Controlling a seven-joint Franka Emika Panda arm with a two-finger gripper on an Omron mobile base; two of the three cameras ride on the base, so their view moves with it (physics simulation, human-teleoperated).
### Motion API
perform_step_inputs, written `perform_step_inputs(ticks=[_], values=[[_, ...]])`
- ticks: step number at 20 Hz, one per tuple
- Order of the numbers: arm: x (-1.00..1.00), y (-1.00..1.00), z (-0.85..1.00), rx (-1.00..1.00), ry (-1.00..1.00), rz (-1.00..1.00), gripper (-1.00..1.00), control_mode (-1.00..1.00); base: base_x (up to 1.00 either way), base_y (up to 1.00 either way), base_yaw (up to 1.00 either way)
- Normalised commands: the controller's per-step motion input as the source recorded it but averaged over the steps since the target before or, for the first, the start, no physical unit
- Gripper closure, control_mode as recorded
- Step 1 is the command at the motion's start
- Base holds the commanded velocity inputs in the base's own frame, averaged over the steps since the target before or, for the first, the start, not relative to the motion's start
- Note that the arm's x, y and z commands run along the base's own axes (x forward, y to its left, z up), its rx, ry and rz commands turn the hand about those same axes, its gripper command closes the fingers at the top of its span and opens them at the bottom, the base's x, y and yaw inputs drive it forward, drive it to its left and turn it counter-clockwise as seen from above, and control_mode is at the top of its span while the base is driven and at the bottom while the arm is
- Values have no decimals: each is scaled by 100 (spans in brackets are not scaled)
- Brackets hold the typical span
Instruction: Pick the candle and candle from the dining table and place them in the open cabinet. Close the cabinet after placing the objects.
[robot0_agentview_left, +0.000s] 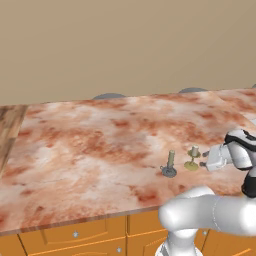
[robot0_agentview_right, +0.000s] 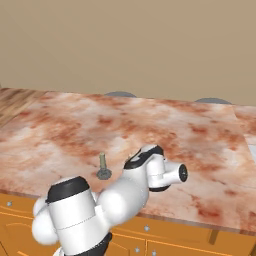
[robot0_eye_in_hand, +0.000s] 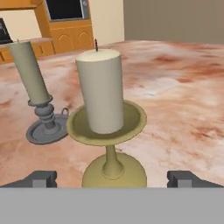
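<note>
I see both candles standing upright near the front edge of the wide table with the reddish-brown and cream marbled stone top (robot0_agentview_left: 100, 145), which has orange wooden drawers with small silver knobs below it. The short, thick pale candle on a brass-gold stemmed holder with a dish-shaped cup (robot0_eye_in_hand: 105, 127) has a small dark wick at its top and stands on a round foot. Just beside it, apart and not touching, I see the thinner olive candle on a dark grey round base with a small ring handle (robot0_eye_in_hand: 37, 100), also straight up. In my left base view the olive one (robot0_agentview_left: 170, 166) stands left of the pale one (robot0_agentview_left: 193, 158).
</note>
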Motion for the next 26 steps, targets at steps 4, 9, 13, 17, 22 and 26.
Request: perform_step_inputs(ticks=[4,9,13,17,22,26], values=[[21,-18,-18,4,2,-2,-100,-100,0,0,0],[11,-16,-8,3,0,-2,-100,-100,0,0,0],[-20,25,0,0,0,0,-100,-100,0,0,0],[-10,34,0,0,0,0,-100,-100,0,0,0],[0,29,0,0,0,0,-100,-100,0,0,0],[5,10,-2,1,0,0,-100,-100,0,0,0]])
